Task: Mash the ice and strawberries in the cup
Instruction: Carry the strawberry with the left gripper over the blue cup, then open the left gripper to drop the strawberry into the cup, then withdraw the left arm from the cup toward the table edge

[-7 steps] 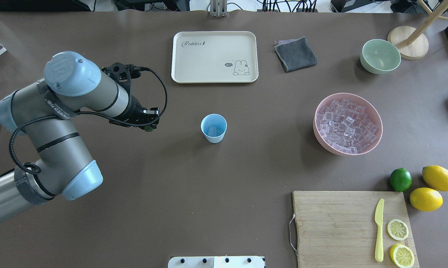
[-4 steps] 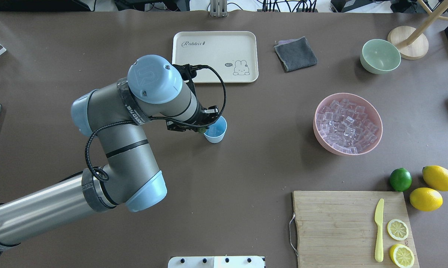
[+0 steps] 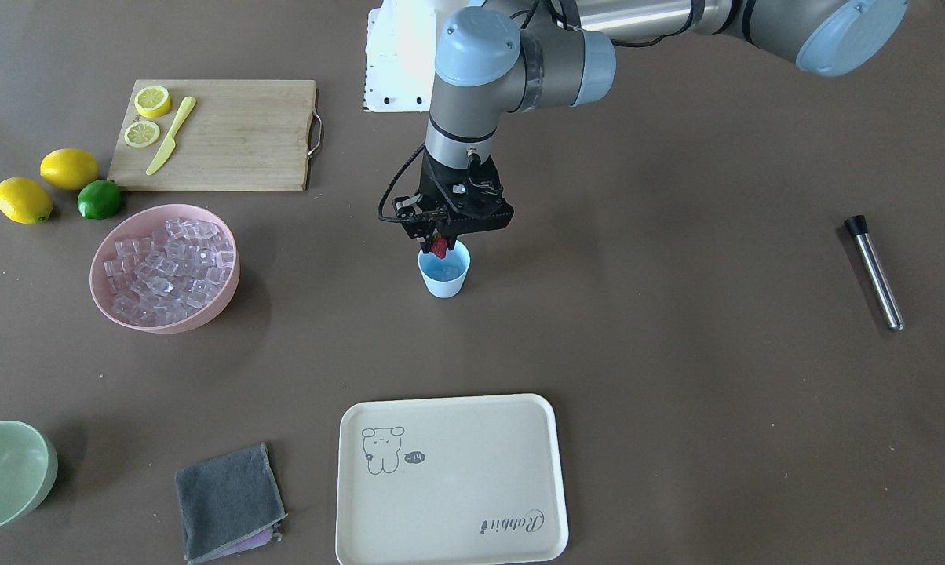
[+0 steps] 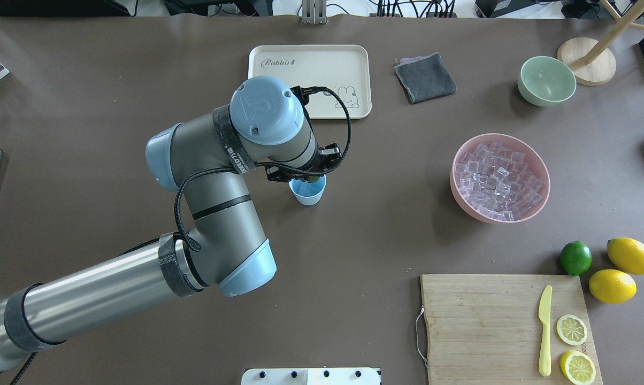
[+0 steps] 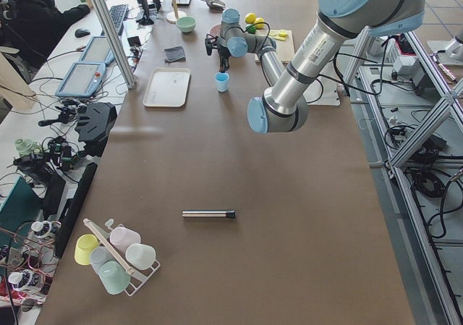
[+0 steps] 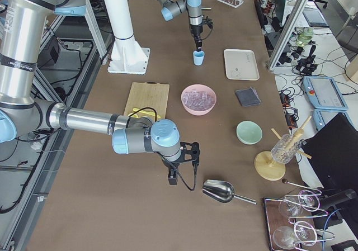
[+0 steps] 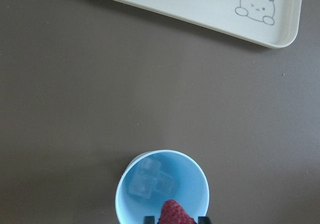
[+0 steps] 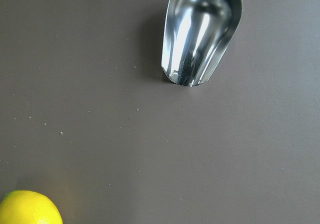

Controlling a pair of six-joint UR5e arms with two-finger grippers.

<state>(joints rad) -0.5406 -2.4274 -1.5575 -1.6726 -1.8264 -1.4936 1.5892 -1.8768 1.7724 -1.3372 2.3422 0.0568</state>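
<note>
Tabletop (image 4: 354, 256) brown; left pincer (image 3: 441, 238) clamps strawberry (image 3: 439, 249) above cup (image 3: 444, 282); right pincer (image 6: 174, 178): open, empty.

Table (image 3: 676, 353): dark brown, plain.
Cup (image 3: 444, 281): pale blue, unpatterned; the same blue is seen inside.
Strawberry (image 3: 439, 248), over the cup: red, finely dotted; a green cap is noted from overhead.
Ice (image 7: 150, 181), in the cup: clear, whitish.
Pink bowl (image 3: 206, 314), on the robot's right of the cup: its ice is seen clear with a faint pink tint.
Tray (image 3: 472, 471), beyond the cup: cream, marked with a grey rabbit drawing and "Rabbit" script.
Cloth (image 3: 225, 498): dark grey, purple edge.
Green bowl (image 3: 5, 471): pale.
Lemons (image 3: 68, 168): yellow.
Lime (image 3: 100, 199): green.
</note>
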